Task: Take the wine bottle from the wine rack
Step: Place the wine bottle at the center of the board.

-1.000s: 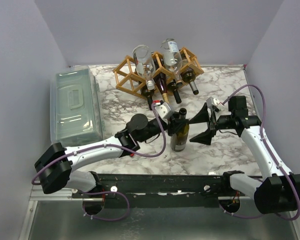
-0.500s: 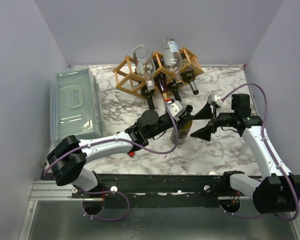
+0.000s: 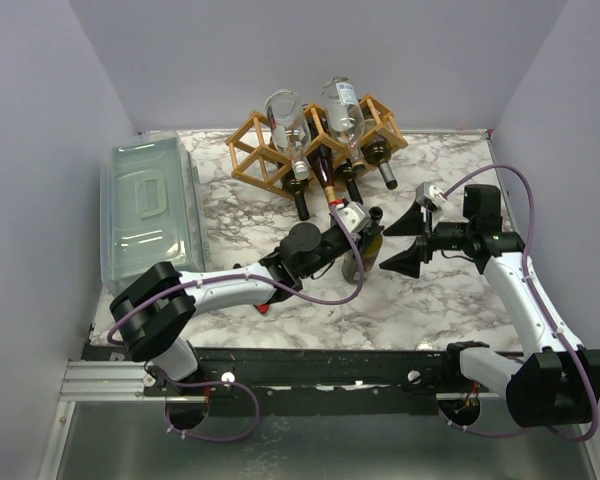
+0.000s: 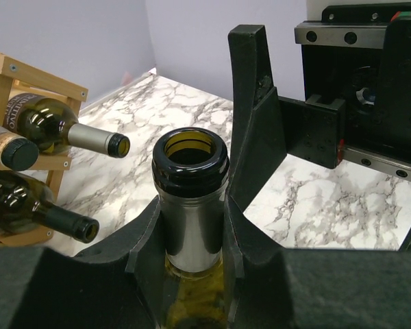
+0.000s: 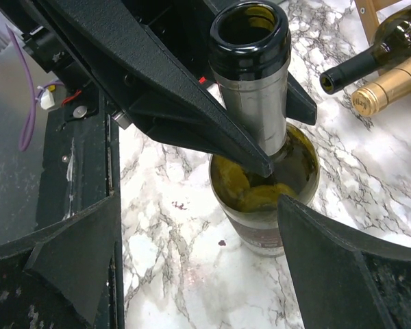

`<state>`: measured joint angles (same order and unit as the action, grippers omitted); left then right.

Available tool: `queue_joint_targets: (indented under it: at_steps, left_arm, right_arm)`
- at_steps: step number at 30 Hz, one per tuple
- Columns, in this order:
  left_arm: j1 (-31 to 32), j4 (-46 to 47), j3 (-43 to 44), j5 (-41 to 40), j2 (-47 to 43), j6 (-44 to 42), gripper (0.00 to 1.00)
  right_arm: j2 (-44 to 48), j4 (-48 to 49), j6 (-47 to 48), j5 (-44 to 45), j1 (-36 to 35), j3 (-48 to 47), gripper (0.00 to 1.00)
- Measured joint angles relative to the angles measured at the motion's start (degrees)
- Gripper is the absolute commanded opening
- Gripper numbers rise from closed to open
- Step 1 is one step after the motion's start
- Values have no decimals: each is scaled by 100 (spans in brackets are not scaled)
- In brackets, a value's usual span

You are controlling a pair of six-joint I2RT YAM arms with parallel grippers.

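left gripper [image 3: 370, 222] clamped on wine bottle [image 5: 257, 103] neck | bottle upright, middle of desk [image 3: 440, 300] | right gripper [image 3: 405, 243] wide, just beside | wine rack [image 3: 255, 155] at far edge

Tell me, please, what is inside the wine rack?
Several bottles lie in the wine rack, necks sticking out; its left cells look empty. The exact count is unclear where bottles overlap.

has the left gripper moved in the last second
Yes. The left gripper, shut on the neck of the wine bottle, has shifted a little to the right and up the view, closer to the wine rack.
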<state>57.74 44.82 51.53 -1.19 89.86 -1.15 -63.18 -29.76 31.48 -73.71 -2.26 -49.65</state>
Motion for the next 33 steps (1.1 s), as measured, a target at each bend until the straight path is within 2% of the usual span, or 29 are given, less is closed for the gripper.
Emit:
queue_joint_targets:
  at_steps: [10,15,20,33]
  left_arm:
    - [-4,387,-197,-83,26,160,1]
    - [-4,540,-284,-101,26,243,28]
    - [-11,710,-376,-103,26,275,48]
    - [-15,841,-627,87,-101,496,84]
  right_arm:
    - [0,20,-44,0,0,11,99]
    - [-2,22,-44,0,0,11,99]
    - [-2,22,-46,0,0,11,100]
    - [-31,15,7,-2,2,22,100]
